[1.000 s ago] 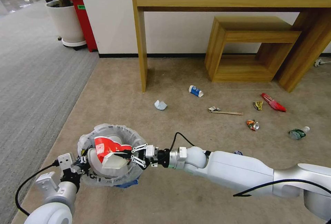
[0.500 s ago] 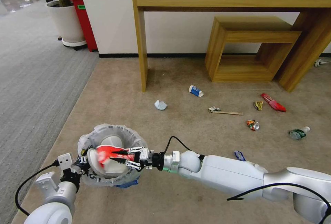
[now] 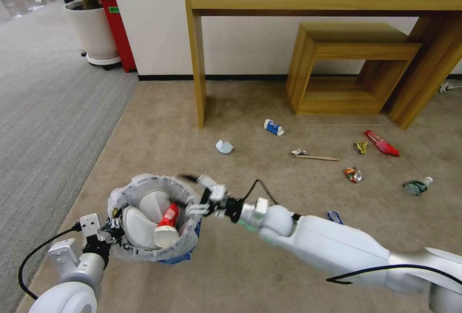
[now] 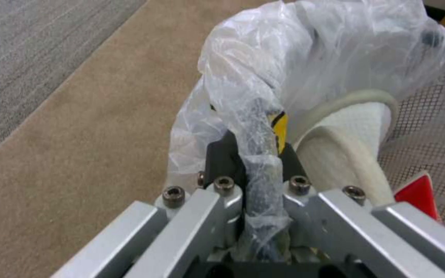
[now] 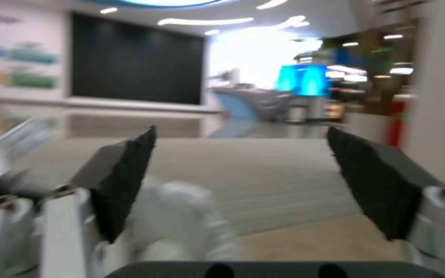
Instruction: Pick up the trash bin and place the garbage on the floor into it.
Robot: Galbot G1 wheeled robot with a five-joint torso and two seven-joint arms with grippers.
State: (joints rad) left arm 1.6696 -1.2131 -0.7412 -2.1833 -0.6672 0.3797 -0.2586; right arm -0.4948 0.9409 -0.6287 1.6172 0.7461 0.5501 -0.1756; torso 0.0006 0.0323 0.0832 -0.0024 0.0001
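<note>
The right claw [image 3: 190, 192] is held spread and empty just above the far rim of the trash bin [image 3: 144, 250]; its dark pads [image 5: 124, 181] are seen wide apart in the right wrist view. The bin's bag-covered rim is clamped by the left claw [image 4: 256, 193]. Two white slippers [image 3: 144, 216] and a red-white carton [image 3: 167, 226] are contained in the bin. Beyond, on the beige floor [image 3: 269, 265], crumpled paper [image 3: 224, 147], a blue-white cup [image 3: 273, 127], a wooden stick [image 3: 315, 157], a crushed can [image 3: 352, 174], red and yellow wrappers [image 3: 380, 143] and a plastic bottle [image 3: 416, 186] are scattered, well apart from the bin.
</note>
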